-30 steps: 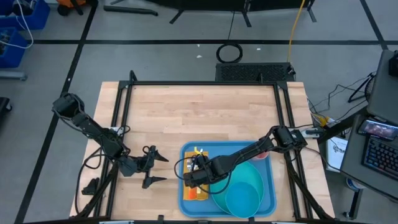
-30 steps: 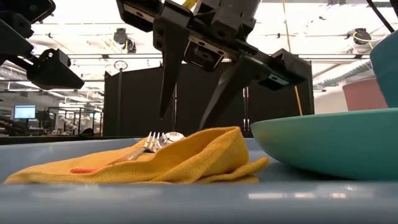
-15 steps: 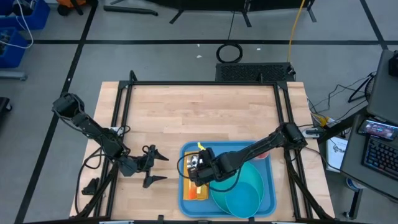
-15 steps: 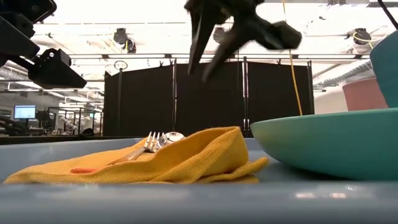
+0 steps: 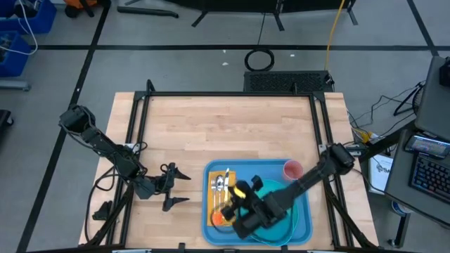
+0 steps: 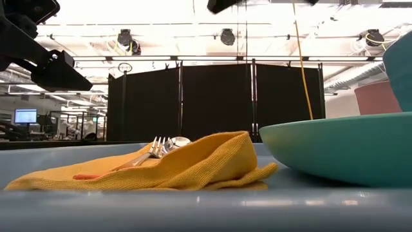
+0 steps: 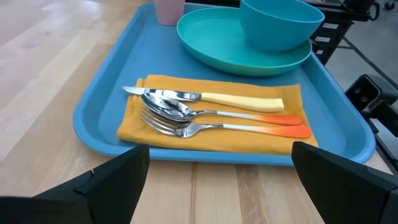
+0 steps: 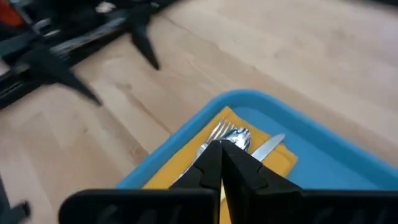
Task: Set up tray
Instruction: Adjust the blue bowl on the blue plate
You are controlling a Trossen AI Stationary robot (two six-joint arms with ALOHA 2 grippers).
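Observation:
The blue tray (image 5: 271,166) (image 7: 106,93) lies near the table's front edge. On it an orange-yellow napkin (image 7: 283,93) carries a knife (image 7: 211,97), spoon (image 7: 205,114) and fork (image 7: 205,129). Beside the napkin stands a teal plate (image 7: 217,37) with a teal bowl (image 7: 280,22) on it, and a pink cup (image 5: 292,169) stands at the far right corner. My right gripper (image 8: 222,146) (image 5: 235,211) hangs shut high above the napkin, holding nothing. My left gripper (image 5: 176,190) hangs open above the table left of the tray.
Bare wooden tabletop (image 5: 225,126) stretches from the tray to the far edge. A black frame (image 5: 232,93) runs along the table's sides. My right arm (image 5: 309,176) slants over the plate and bowl in the high view.
My right gripper has risen from just above the napkin, almost out of the low view's top, drawing back toward the near edge, and its fingers have shut on nothing. The cutlery and napkin lie as before.

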